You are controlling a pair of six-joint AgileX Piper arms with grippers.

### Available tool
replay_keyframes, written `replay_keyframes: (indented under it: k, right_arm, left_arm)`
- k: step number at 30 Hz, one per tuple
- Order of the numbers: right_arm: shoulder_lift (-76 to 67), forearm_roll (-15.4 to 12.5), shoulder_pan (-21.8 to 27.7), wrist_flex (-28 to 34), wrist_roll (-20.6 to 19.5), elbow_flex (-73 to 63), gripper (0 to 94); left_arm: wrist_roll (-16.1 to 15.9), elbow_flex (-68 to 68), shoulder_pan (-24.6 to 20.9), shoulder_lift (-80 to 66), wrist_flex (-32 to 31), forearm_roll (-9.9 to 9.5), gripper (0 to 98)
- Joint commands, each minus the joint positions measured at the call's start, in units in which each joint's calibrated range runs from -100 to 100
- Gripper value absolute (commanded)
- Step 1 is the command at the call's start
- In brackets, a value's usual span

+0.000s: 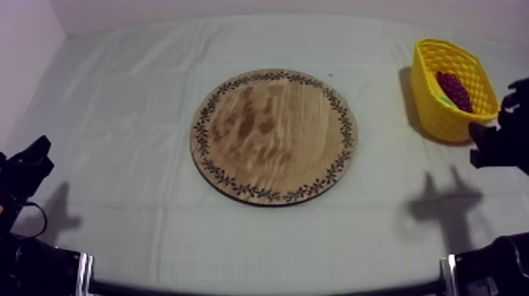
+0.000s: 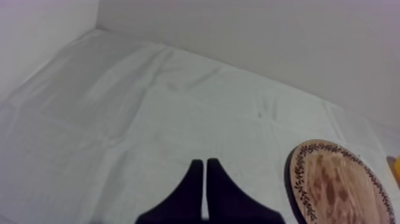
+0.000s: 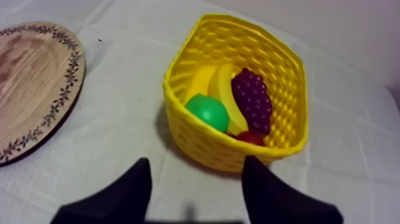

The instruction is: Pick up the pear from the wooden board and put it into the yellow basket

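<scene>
Four toy fruits lie in the yellow basket [image 3: 202, 143], which stands near the table's [image 1: 157, 94] right edge, toward the far corner. A green rounded one, which I take to be the pear [image 3: 207, 112], sits against the near wall. Beside it are a banana [image 3: 223, 89], a bunch of grapes [image 3: 253, 98] and a small red fruit [image 3: 250, 137]. The wooden board [image 1: 274, 135] lies bare in the middle of the table, so the task looks done.

The right hand [image 3: 196, 164] hangs just short of the basket on its near side, its two fingers wide apart with nothing between them. The left hand [image 2: 205, 162] rests low near the table's left edge, well apart from the board, with its fingers pressed together into a narrow wedge on nothing.

As for handling, the pear looks like smooth, glossy moulded plastic. I would judge it light, stiff and not fragile, but slippery and apt to roll or squirt out of a pinch. Should it need taking up again, the safest hold is from above, across the widest part of its body. Even so, the basket wall on one side and the banana on the other leave little room for the fingers.
</scene>
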Motion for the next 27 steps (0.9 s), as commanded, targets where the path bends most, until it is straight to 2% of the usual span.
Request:
replay_keyframes:
  k: [1,7,10,13,17,21,27]
  right_arm:
    - [-6.1,-1.7,0.2,0.3,1.6,2.2,37.1]
    - [-14.5,-6.2,1.1,1.7,4.7,7.0,21.1]
    - [-17.7,-6.0,1.3,2.8,3.5,8.5,11.2]
    - [-20.5,-5.5,1.4,4.6,1.0,9.0,5.6]
    - [-23.9,-4.9,1.1,7.6,-1.2,8.9,1.9]
    - [-25.6,-3.8,0.7,10.3,0.5,8.7,0.9]
    - [-26.1,-3.3,1.1,9.8,-0.5,9.2,1.4]
  left_arm:
    - [0.0,0.0,0.0,0.0,0.0,-0.02,0.1]
    - [0.0,0.0,0.0,0.0,0.0,-0.02,0.1]
    - [0.0,0.0,0.0,0.0,0.0,-0.02,0.1]
    - [0.0,0.0,0.0,0.0,0.0,-0.02,0.1]
    - [0.0,0.0,0.0,0.0,0.0,-0.02,0.1]
    - [0.0,0.0,0.0,0.0,0.0,-0.02,0.1]
    - [0.0,0.0,0.0,0.0,0.0,-0.02,0.1]
